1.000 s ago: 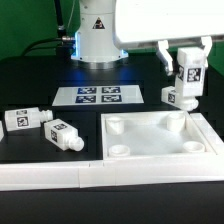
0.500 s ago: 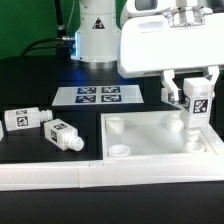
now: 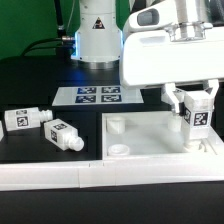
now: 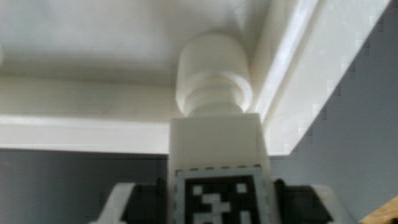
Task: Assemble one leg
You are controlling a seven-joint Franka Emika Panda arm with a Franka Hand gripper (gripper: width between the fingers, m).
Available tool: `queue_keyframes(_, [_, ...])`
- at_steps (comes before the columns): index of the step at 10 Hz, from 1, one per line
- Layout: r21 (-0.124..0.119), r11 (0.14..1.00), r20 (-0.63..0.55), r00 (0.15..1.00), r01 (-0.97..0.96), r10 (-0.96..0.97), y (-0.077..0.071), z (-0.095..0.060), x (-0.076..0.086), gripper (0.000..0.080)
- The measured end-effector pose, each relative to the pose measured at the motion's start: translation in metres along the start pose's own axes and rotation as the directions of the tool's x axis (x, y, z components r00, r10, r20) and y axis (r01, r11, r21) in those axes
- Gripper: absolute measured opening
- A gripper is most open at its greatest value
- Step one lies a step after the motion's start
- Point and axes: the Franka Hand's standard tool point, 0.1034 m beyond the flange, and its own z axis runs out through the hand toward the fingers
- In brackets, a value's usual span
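My gripper [image 3: 194,103] is shut on a white tagged leg [image 3: 196,121] and holds it upright over the near corner, at the exterior view's right, of the large white square panel [image 3: 150,140]. The leg's lower end is down at the panel's corner; the hole there is hidden behind it. In the wrist view the leg [image 4: 219,120] runs out from between my fingers [image 4: 137,200], with its narrower stub end against the panel's inner corner [image 4: 267,60]. Two more legs [image 3: 22,119] [image 3: 62,133] lie on the table at the exterior view's left.
The marker board [image 3: 98,96] lies flat behind the panel, in front of the robot base [image 3: 95,35]. A low white ledge [image 3: 60,176] runs along the front of the table. One round corner hole [image 3: 119,150] shows at the panel's front.
My gripper has carried the leg down and slightly toward the front, from above the panel's near corner on the exterior view's right down to that corner. The two loose legs have not moved.
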Motion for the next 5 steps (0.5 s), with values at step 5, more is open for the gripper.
queue_keyframes(5, [-0.004, 1.0, -0.026, 1.0, 0.008, -0.008, -0.0013, 0.0091, -0.0081, 0.0284])
